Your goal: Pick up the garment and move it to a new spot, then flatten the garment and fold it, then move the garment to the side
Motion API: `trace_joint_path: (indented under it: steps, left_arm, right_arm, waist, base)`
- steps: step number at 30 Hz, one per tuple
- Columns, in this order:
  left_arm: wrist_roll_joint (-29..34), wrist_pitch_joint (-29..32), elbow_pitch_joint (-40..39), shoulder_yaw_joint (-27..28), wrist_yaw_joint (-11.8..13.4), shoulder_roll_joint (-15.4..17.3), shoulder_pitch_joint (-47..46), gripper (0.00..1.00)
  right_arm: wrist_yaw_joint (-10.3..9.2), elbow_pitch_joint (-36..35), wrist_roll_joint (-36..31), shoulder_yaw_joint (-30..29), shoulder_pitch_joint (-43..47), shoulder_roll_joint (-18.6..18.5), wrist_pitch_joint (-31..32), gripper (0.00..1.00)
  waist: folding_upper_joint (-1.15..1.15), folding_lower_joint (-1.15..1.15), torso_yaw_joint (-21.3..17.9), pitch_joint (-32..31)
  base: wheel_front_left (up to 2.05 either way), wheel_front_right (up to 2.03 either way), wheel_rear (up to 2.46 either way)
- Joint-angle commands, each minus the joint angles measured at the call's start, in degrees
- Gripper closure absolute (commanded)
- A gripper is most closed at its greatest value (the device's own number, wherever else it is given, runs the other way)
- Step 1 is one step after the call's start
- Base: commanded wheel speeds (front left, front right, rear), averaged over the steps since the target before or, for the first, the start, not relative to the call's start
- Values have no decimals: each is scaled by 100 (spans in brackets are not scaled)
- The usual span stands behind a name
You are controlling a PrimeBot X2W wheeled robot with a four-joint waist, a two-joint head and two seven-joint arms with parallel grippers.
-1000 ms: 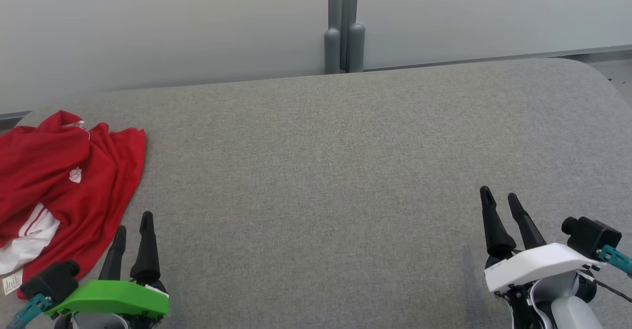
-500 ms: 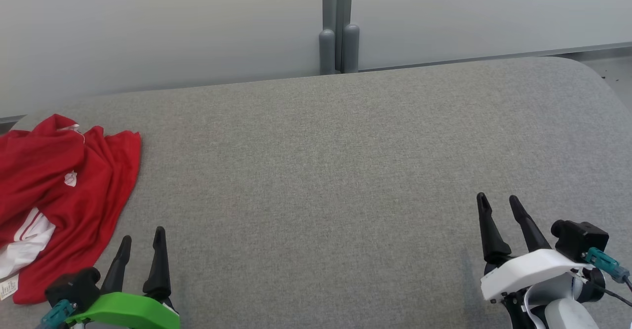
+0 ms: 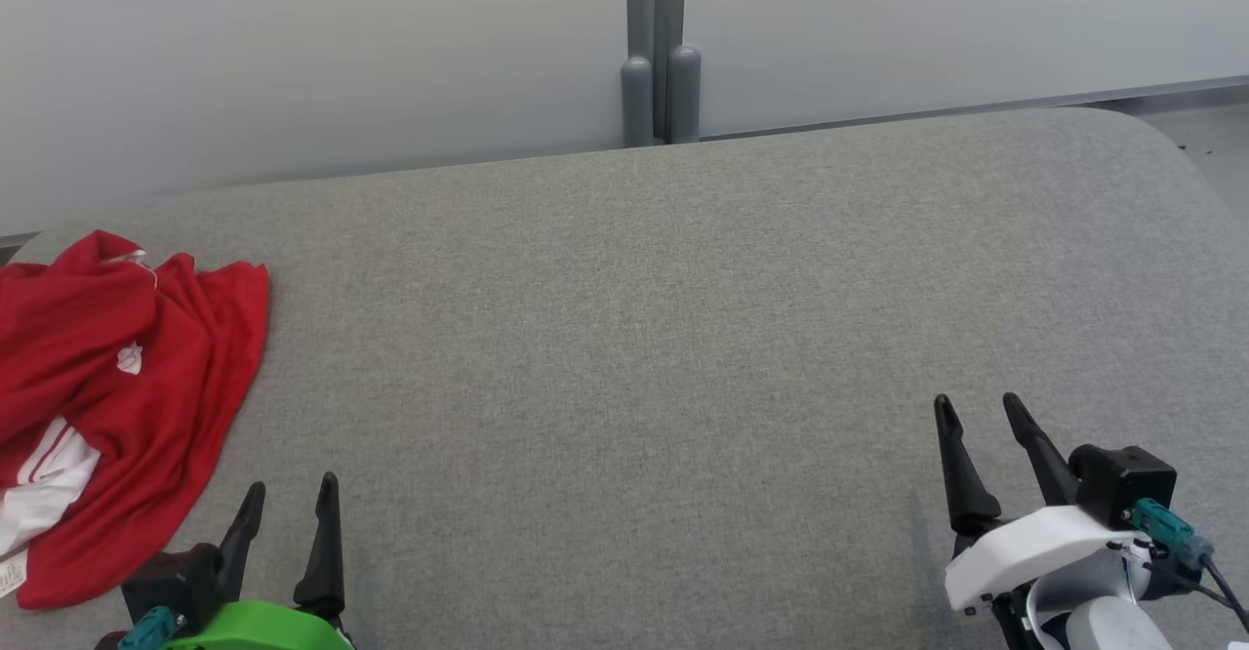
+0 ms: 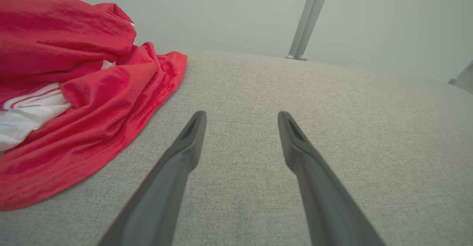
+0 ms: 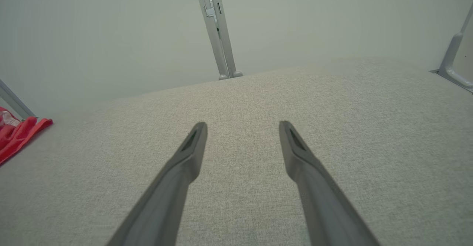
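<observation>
A crumpled red garment (image 3: 107, 406) with white striped trim lies at the far left of the grey fabric surface (image 3: 634, 338); it also shows as a red heap (image 4: 74, 91) in the left wrist view and as a red corner (image 5: 16, 137) in the right wrist view. My left gripper (image 3: 291, 496) is open at the lower left, just right of the garment's hem and not touching it, nothing between its fingers (image 4: 192, 135). My right gripper (image 3: 979, 411) is open at the lower right, far from the garment, over bare fabric (image 5: 240, 157).
A pale wall runs along the back with a grey double post (image 3: 656, 94) at its middle. The surface's rounded right edge (image 3: 1186, 162) drops to the floor. A white label (image 3: 10, 577) sticks out of the garment's near edge.
The whole picture has shifted left and down, so the camera moved. Both grippers sit lower in the head view, and the left one's fingers are as wide open as before. The garment lies as before.
</observation>
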Motion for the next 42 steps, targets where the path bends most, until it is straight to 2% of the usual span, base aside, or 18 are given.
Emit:
trace_joint_path:
  steps: [1, 16, 42]
  left_arm:
    - [169, -55, -5, 3, -23, 69, 34, 0]
    - [533, -263, 457, 242, -88, -88, 40, 0]
    - [1438, -529, 624, 303, -141, -192, 57, 0]
  right_arm:
    - [2, -15, -174, 4, 13, -31, -71, 0]
    - [3, 60, -823, -21, 93, 15, -272, 0]
    - [3, 102, -1850, -52, 196, 63, -542, 0]
  waist:
    - [33, 0, -9, 3]
    - [39, 0, -50, 36]
    - [49, 0, -21, 26]
  base:
    - [0, 0, 0]
    - [0, 0, 0]
    - [0, 0, 0]
